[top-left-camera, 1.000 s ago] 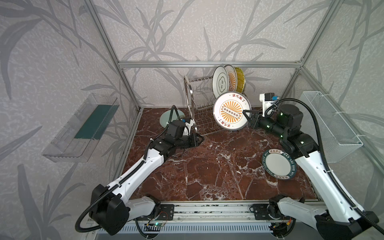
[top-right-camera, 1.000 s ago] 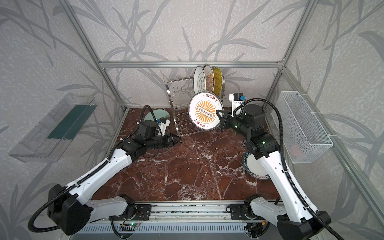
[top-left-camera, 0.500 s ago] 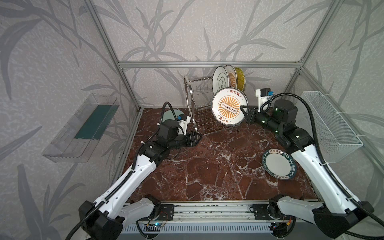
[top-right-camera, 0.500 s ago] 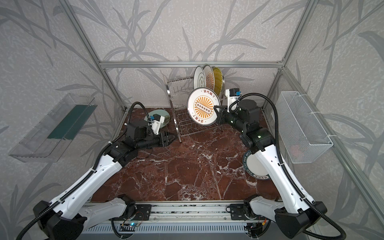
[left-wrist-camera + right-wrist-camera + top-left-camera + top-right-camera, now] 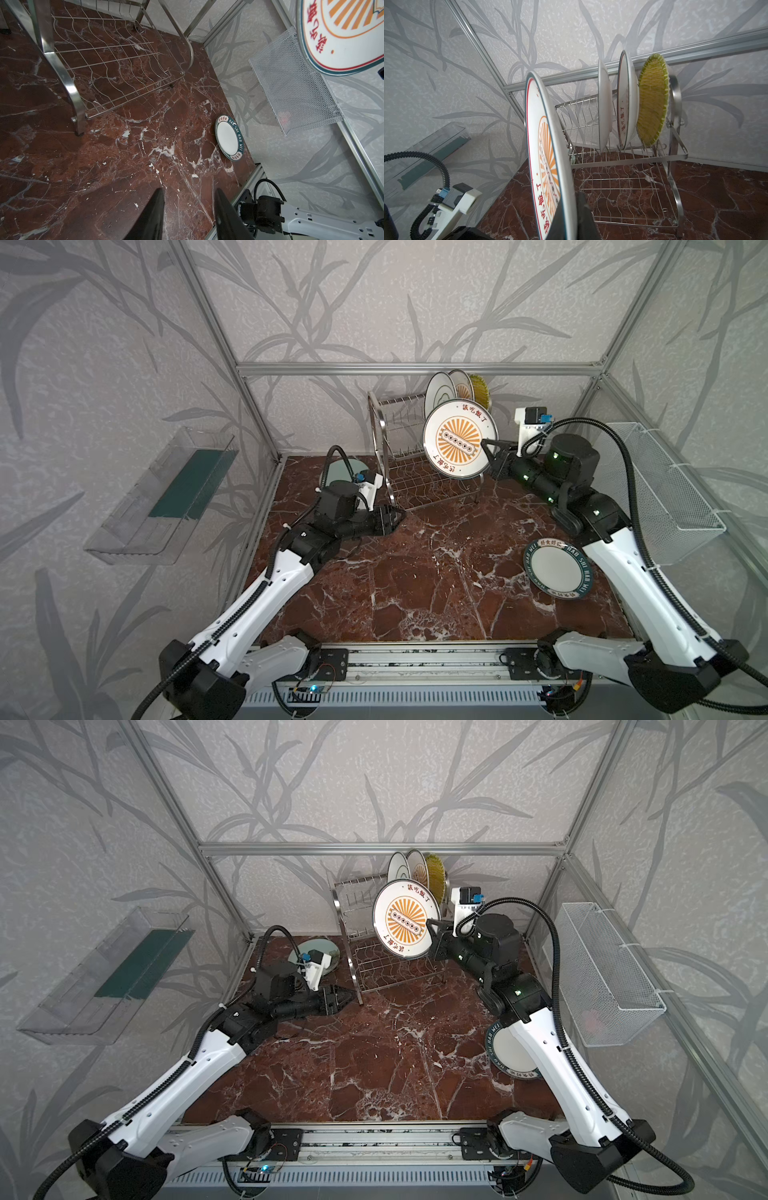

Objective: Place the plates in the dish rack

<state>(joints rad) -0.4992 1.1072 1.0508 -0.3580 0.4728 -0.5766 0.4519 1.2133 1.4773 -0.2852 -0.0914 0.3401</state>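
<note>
The right jaws were clenched on the right-hand rim of a sunburst plate, one finger on each face, and held it on edge, near upright with its painted face toward the left arm. In both top views this plate hung clear of the tabletop, in front of the upper tier of the rack at its right half; whether its far edge touched the wires could not be told. Behind it, three plates stood upright in the upper tier's slots toward the right end: a white plate, then a second sunburst plate, then a yellow plate nearest the side frame. The slots left of them and the whole lower tier held nothing. The left jaws were released, with the fingers parted and nothing between them, hovering high over the tabletop just by the rack's front left foot and pointing toward the right side. A teal-rim plate lay flat on the tabletop near the right edge, beside the right arm, which hid part of it in a top view. A mint plate lay flat in the back left corner, left of the rack and partly hidden by the left wrist camera. A mesh basket hung on the right wall and a clear tray on the left wall.
</note>
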